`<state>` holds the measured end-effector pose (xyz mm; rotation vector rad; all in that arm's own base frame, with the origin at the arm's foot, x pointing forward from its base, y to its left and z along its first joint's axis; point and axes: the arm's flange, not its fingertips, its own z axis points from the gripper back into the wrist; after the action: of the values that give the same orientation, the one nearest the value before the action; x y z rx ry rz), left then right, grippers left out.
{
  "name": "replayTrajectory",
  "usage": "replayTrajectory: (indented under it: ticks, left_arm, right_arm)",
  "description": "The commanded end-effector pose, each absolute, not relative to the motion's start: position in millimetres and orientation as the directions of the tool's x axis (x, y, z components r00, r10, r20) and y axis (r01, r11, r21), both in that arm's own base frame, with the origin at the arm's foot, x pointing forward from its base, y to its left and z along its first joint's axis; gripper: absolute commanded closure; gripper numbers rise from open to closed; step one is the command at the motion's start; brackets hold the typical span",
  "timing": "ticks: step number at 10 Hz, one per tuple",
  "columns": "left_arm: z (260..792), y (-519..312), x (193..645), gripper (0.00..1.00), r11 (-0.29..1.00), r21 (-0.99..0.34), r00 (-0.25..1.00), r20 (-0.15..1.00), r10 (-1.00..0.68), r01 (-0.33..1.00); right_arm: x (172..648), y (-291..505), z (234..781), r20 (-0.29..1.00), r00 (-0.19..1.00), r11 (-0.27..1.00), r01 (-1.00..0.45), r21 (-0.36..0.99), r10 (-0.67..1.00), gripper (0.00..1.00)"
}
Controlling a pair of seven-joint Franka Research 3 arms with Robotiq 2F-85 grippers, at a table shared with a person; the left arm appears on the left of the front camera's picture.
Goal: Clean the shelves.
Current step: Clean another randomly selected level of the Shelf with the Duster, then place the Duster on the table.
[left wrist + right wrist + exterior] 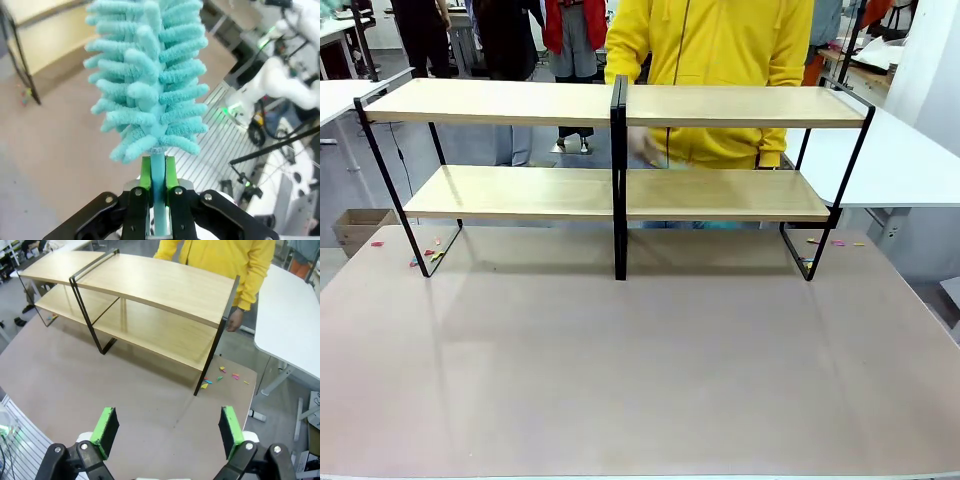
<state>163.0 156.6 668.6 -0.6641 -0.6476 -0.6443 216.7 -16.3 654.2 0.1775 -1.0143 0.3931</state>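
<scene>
Squarely across the far half of the grey-brown tabletop (640, 370): the shelves (520, 102), two tiers of long light-wood boards on a thin black frame, black centre post (618, 180) in the middle. Both tiers bare on top. Behind them, at the far edge, a person in a yellow hoodie (720, 50), one hand (645, 148) blurred between the upper and lower boards. Small coloured scraps (432, 252) scattered on the table by the rack's left foot, more (835, 241) by its right foot. Left gripper (159, 180) clamped narrow on the pale blue handle of a turquoise chenille duster (150, 75), green pads (145, 172) pressed to either side of the stem, fluffy head upright above the fingers, well apart from the rack's end seen at upper left. Right gripper (167, 427) spread wide, green pads (106, 430) far apart with nothing between them, above the bare table, facing the shelves (160, 285) from near their right end.
</scene>
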Motion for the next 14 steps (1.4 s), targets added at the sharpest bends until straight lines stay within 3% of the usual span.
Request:
replayTrajectory:
  ticks: [1, 8, 9, 10, 11, 12, 13, 14]
  left_arm:
    - [672, 128, 158, 0.87, 0.602, -0.295, 0.593, 0.707, -0.384, 0.742]
    - [676, 126, 159, 0.87, 0.617, -0.305, 0.616, 0.688, -0.384, 0.726]
    - [675, 103, 204, 0.87, 0.465, -0.394, 0.608, 0.558, -0.565, 0.793]
    - [663, 82, 247, 0.87, 0.252, -0.533, 0.512, 0.424, -0.746, 0.808]
    - [643, 58, 282, 0.87, 0.260, -0.621, 0.526, 0.292, -0.799, 0.740]
    - [618, 39, 305, 0.87, 0.206, -0.714, 0.477, 0.200, -0.856, 0.669]
    - [585, 21, 325, 0.87, 0.188, -0.770, 0.437, 0.128, -0.890, 0.610]
    - [547, 2, 343, 0.87, 0.159, -0.821, 0.410, 0.098, -0.907, 0.549]
  right_arm:
    - [217, -17, 653, 0.854, 0.461, 0.911, -0.410, -0.038, 0.243, 0.00]
    - [217, -17, 653, 0.854, 0.461, 0.911, -0.410, -0.038, 0.243, 0.00]
    - [217, -16, 654, 0.853, 0.466, 0.916, -0.399, -0.036, 0.237, 0.00]
    - [223, 2, 626, 0.732, 0.650, 0.838, -0.503, 0.212, 0.204, 0.00]
    - [234, 17, 581, 0.577, 0.797, 0.736, -0.496, 0.461, 0.176, 0.00]
    - [242, 27, 543, 0.428, 0.896, 0.703, -0.383, 0.600, 0.123, 0.00]
    - [247, 36, 503, 0.186, 0.981, 0.603, -0.184, 0.776, 0.061, 0.00]
    - [250, 36, 468, 0.015, 1.000, 0.591, -0.002, 0.807, -0.018, 0.00]
